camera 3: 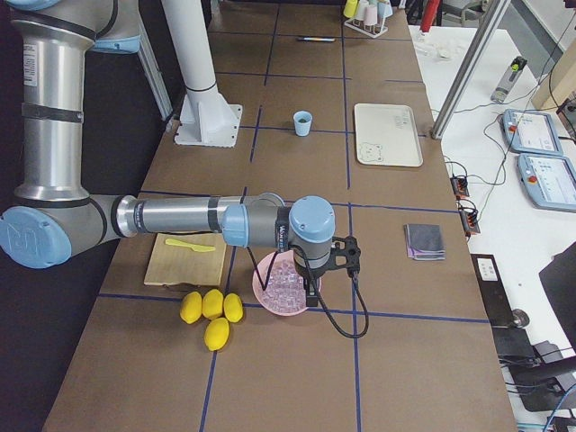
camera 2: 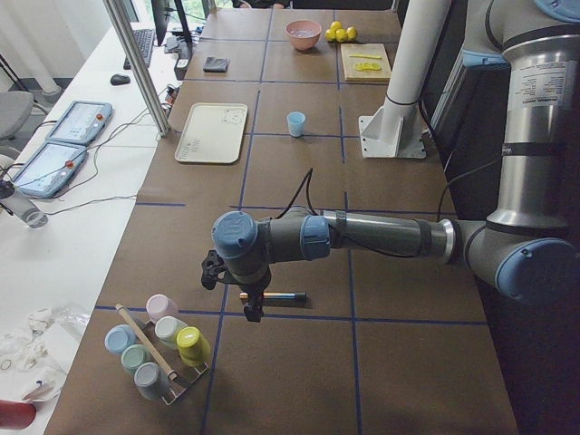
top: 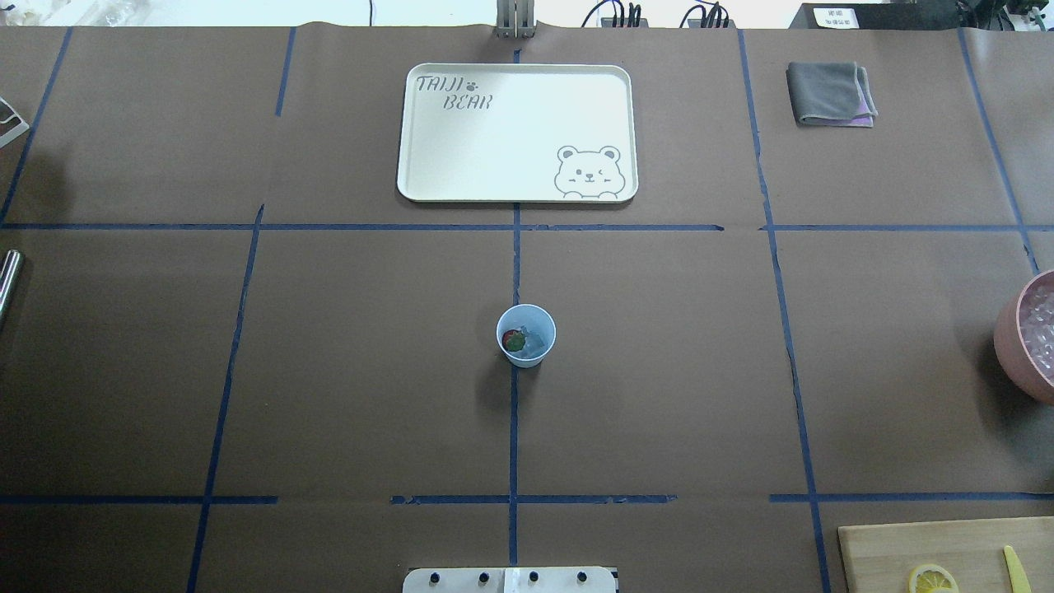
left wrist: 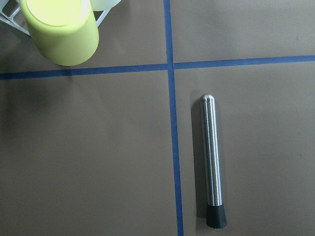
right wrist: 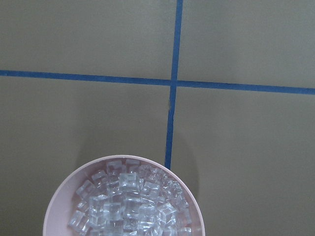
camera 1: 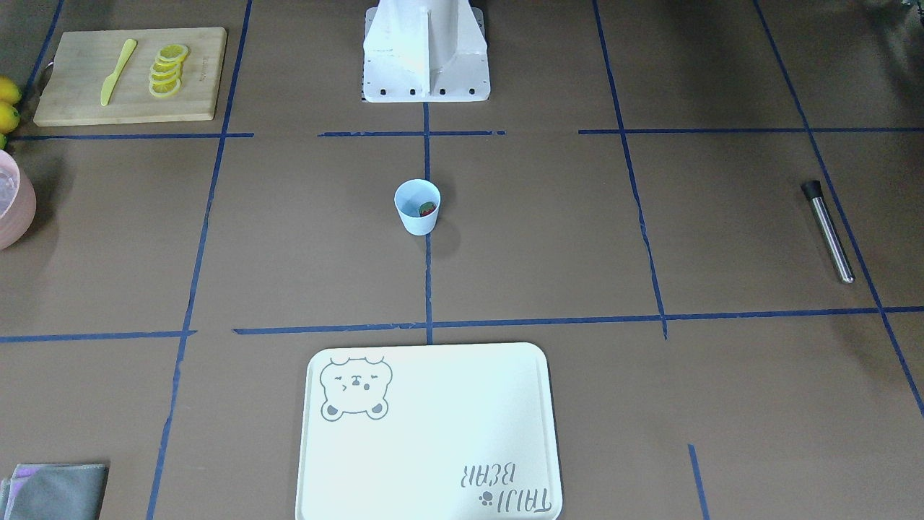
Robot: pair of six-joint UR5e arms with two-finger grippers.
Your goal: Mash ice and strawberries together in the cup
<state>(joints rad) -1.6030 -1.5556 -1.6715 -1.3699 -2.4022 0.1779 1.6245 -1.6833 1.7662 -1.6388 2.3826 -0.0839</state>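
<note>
Far left of the cup (top: 526, 334), at the surface's (top: 329, 371) edge, we see the steel muddler (left wrist: 212, 162) lying flat with our left pincer (camera 2: 251, 310) hanging close by it; whether it is spread or clenched we cannot tell. The cup stands upright on the centre tape line, the strawberry (top: 514, 340) at its left wall and the ice (top: 536, 341) beside it, with bare surface open all round. Far right of the cup, cut by the frame edge, sits the pink bowl (top: 1006, 338) of clear cubes (right wrist: 125, 206) under our right pincer (camera 3: 311, 290), whose grip we likewise cannot tell.
</note>
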